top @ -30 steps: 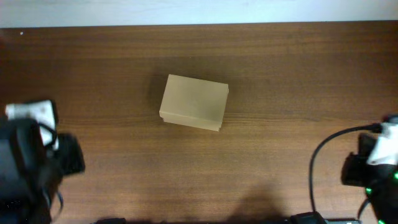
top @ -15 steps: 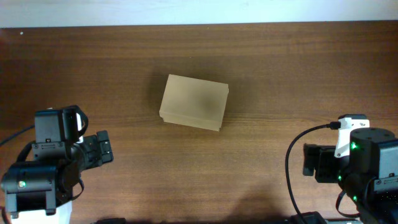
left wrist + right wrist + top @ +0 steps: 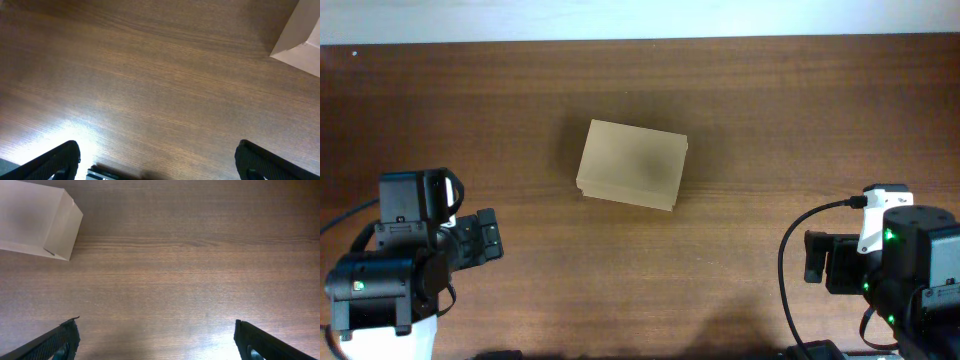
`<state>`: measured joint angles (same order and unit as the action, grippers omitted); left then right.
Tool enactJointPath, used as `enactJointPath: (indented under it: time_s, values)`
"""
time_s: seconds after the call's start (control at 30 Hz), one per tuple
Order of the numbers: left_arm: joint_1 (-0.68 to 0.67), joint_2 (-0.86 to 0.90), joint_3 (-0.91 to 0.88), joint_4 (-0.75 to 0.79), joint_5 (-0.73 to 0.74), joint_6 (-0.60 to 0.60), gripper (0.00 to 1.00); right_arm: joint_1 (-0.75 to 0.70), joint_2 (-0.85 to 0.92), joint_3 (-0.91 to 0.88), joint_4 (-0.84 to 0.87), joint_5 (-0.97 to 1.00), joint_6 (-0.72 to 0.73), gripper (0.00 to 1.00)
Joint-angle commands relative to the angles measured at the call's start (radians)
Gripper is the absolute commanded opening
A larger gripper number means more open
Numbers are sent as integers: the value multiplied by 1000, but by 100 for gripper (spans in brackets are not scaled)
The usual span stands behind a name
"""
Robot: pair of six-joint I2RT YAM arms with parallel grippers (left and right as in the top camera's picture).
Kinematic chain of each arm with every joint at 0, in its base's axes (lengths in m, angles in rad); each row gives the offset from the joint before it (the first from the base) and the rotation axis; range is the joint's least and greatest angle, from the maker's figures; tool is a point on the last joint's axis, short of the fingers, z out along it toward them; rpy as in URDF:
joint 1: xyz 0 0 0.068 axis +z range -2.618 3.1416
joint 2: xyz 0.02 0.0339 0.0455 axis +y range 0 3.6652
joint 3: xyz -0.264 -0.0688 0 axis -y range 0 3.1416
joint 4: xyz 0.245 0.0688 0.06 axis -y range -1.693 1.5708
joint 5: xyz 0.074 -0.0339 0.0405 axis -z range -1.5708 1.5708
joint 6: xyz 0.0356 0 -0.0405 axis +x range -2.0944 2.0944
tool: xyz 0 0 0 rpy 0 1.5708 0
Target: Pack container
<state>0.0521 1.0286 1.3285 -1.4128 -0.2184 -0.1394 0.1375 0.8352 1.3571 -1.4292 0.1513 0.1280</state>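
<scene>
The container [image 3: 632, 165] is a plain tan cardboard box lying shut on the brown wooden table [image 3: 770, 120], slightly behind centre. My left gripper [image 3: 492, 238] hovers at the front left, well short of the box, with its jaws wide apart and nothing between them. At the front right my right gripper [image 3: 812, 258] is likewise open and empty. In the left wrist view a corner of the container [image 3: 302, 35] shows at the top right, far ahead of the left gripper [image 3: 157, 162]. In the right wrist view the container [image 3: 37, 222] lies at the top left, beyond the right gripper [image 3: 156, 340].
A black cable [image 3: 798, 262] loops beside the right arm near the front edge. The table's back edge meets a pale strip [image 3: 640, 18] along the top. Bare wood lies between both grippers and the box.
Both arms have swung in from the table's side edges toward the middle, and both grippers have gone from shut to wide open. The box has not moved.
</scene>
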Motion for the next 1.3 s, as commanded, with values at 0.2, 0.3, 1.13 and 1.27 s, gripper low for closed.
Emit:
enactJointPath:
  time_s: [0.2,0.3,1.13,1.27]
  values:
    - [3,0,-6,-1,-14,-5,100,-8,-24,-11,4,-10,5,99]
    - [3,0,-6,-1,-14,-5,100,-8,-89,-63,69,57,1,99]
    - [3,0,-6,-1,-14,-5,100,-151,-834,-1173,1142,81,13,99]
    - [3,0,-6,-1,-14,-5,100,-151,-833,-1219,1142,81,13,99]
